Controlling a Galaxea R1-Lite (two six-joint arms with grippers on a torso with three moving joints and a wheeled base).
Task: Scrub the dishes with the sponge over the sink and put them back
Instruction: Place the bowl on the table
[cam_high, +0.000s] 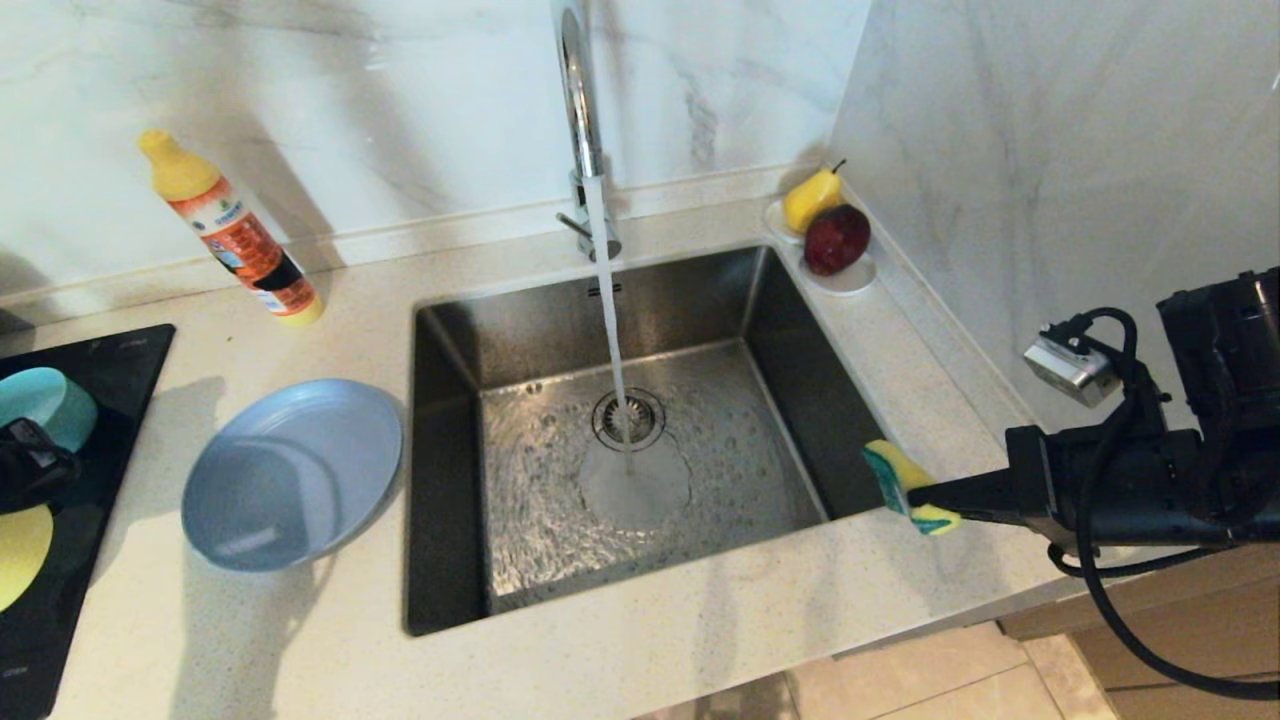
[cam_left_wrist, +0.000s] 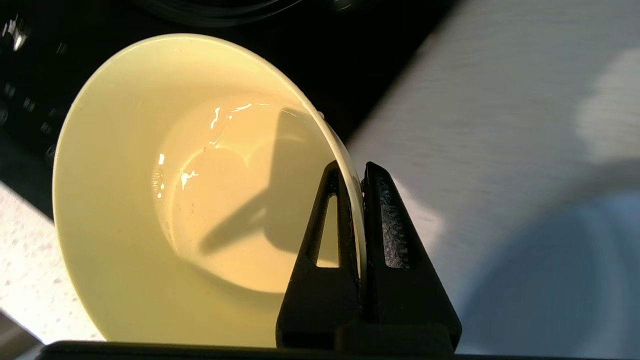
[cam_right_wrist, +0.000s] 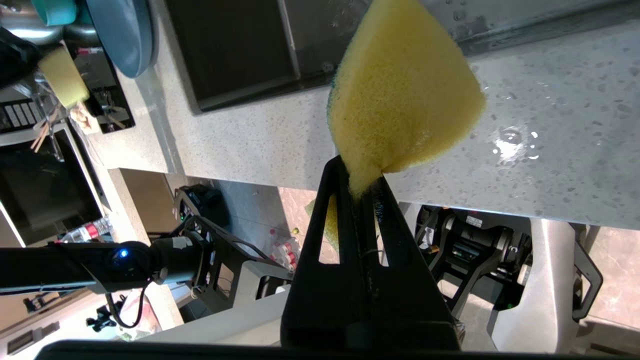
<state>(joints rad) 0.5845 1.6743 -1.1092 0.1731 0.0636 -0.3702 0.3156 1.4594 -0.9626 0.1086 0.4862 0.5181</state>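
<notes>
So the sponge (cam_high: 908, 487) is pinched at one corner by the right gripper (cam_high: 935, 497), yellow face and green scouring side both showing, held at the sink's (cam_high: 450, 420) right rim around 3 o'clock from the drain (cam_high: 628, 418), over the edge where basin meets counter (cam_high: 650, 650). In the right wrist view the fingers (cam_right_wrist: 345, 210) are squeezed tight on the sponge's (cam_right_wrist: 400, 95) corner. Over at the far left, about 9 o'clock from the drain, the left gripper (cam_left_wrist: 354, 172) is clamped on the rim of the yellow-green bowl (cam_left_wrist: 150, 210), one finger inside and one outside the wall, and the bowl is tipped toward the camera with a few wet glints on its bottom. From the head view you only catch a slice of that bowl (cam_high: 18, 550) at the picture's edge, over the black cooktop (cam_high: 120, 370). The teal-blue bowl (cam_high: 45, 403) sits on the cooktop just behind it, and the grey-blue plate (cam_high: 295, 472) rests on the counter between cooktop and sink. Tap (cam_high: 580, 110) is running, water hitting the basin just by the drain. Further out, an orange detergent bottle (cam_high: 235, 235) leans at 10 o'clock, and a white dish (cam_high: 850, 275) with a pear and a red fruit sits at 1 o'clock in the corner.
</notes>
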